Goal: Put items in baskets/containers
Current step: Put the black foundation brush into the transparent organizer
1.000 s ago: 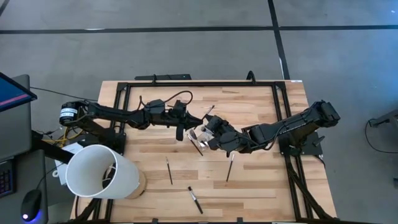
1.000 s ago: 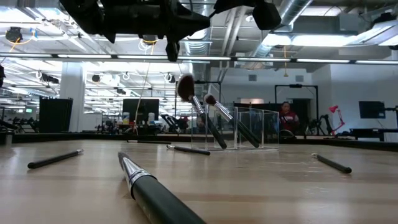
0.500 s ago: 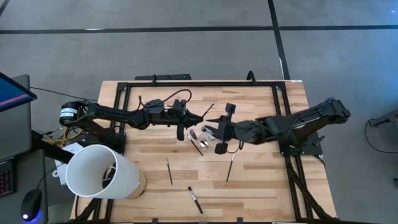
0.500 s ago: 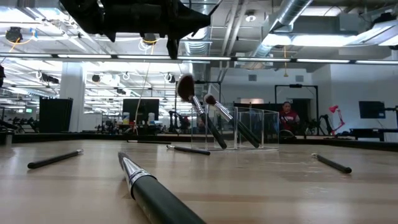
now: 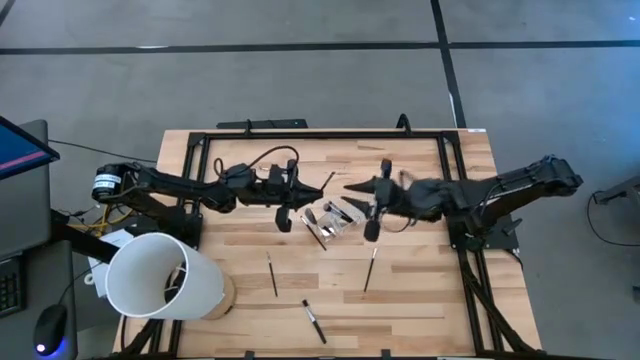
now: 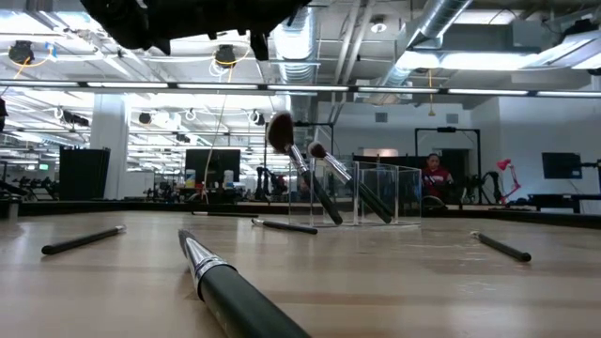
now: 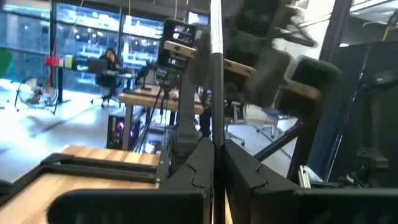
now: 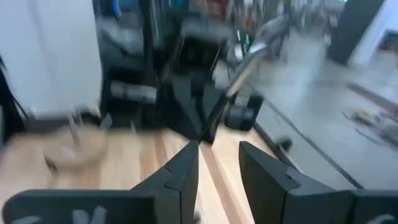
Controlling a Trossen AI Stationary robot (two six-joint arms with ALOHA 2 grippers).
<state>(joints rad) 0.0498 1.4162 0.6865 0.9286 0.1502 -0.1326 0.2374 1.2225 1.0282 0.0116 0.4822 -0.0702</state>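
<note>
High view: the left gripper [image 5: 300, 190] hangs above the middle of the wooden table [image 5: 420, 290], at 9 o'clock of the clear box [image 5: 335, 218]. Its fingers pinch a thin brush [image 5: 326, 181] whose free end points to 2 o'clock. The right gripper [image 5: 356, 187] is just at 1 o'clock of the box; its arm goes off to 3 o'clock. The box holds some brushes and stands near the table centre. 4 loose sticks lie on the table: one [image 5: 271, 273] right beside the box, one at 7 o'clock of the box, one [image 5: 369, 270] at 5 o'clock, and a black pencil [image 5: 314, 321] at 6 o'clock, near the table edge. A large white cylinder [image 5: 160, 275] stands at the table corner, at 8 o'clock.

Low view: the clear box [image 6: 371, 193] stands far on the table with 2 brushes [image 6: 299, 167] leaning out of it, fluffy tips up toward 11 o'clock. A thick dark brush handle [image 6: 235, 289] lies close to the camera. A dark arm [image 6: 178, 17] shows at the top. A person [image 6: 433, 175] sits in the room behind.

Left wrist view: the 2 dark fingers [image 7: 189, 171] are pressed on a thin stick [image 7: 215, 56] that stands up between them.

Right wrist view: the fingers [image 8: 181, 174] are spread apart and hold nothing; the picture is blurred.
</note>
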